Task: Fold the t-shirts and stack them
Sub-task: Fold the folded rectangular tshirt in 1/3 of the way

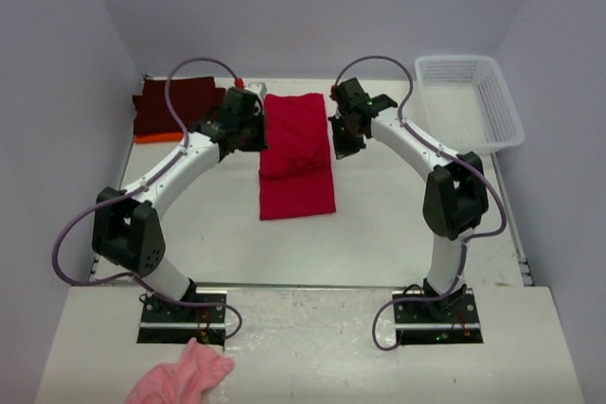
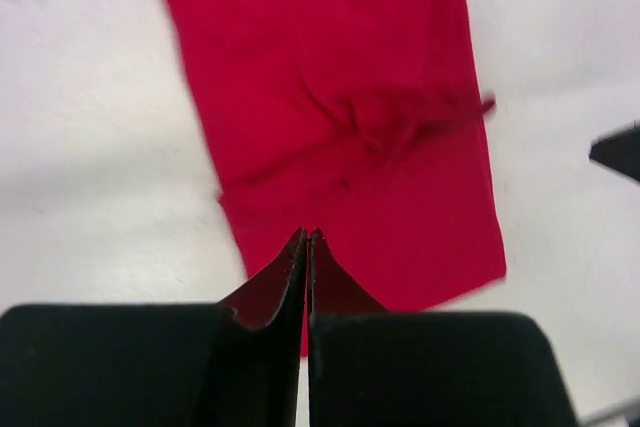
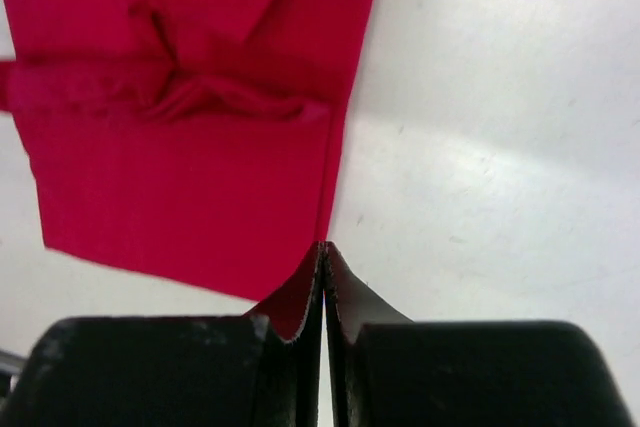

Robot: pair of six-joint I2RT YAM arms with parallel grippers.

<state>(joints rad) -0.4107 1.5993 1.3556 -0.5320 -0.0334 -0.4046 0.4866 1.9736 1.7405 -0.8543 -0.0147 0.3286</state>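
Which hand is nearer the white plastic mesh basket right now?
Right. The right hand sits at the bright red t-shirt's right edge, left of the white plastic mesh basket; the left hand is across the shirt, farther away.

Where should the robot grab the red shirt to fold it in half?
The shirt lies flat as a long strip, so I'd pinch its two near corners, from above at each long side; only edges give jaws something to bite.
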